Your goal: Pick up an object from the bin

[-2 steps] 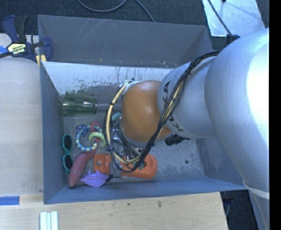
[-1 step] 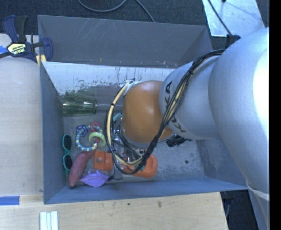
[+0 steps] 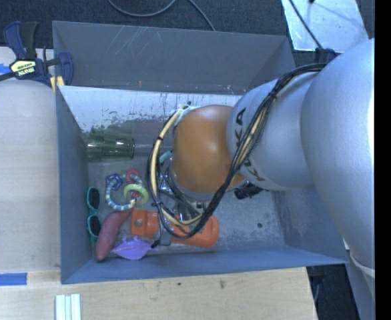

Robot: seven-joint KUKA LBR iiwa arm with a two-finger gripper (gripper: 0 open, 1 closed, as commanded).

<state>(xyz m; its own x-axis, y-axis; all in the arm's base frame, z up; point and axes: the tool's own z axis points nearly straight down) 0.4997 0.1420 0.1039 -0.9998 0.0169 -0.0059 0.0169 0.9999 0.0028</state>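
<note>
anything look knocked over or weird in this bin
Only the green cup stands out: it lies on its side by the bin's far wall, left end. The other things are a loose heap at the near left; nothing looks spilled or broken.

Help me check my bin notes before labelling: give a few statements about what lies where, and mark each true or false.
1. The green cup lies on its side by the far wall of the bin. True.
2. The teal sunglasses lie against the right wall. False: they lie by the left wall.
3. The orange object lies by the near wall, partly under the arm. True.
4. The purple thing sits inside the cup. False: it lies by the near wall, beside a reddish-brown thing.
</note>
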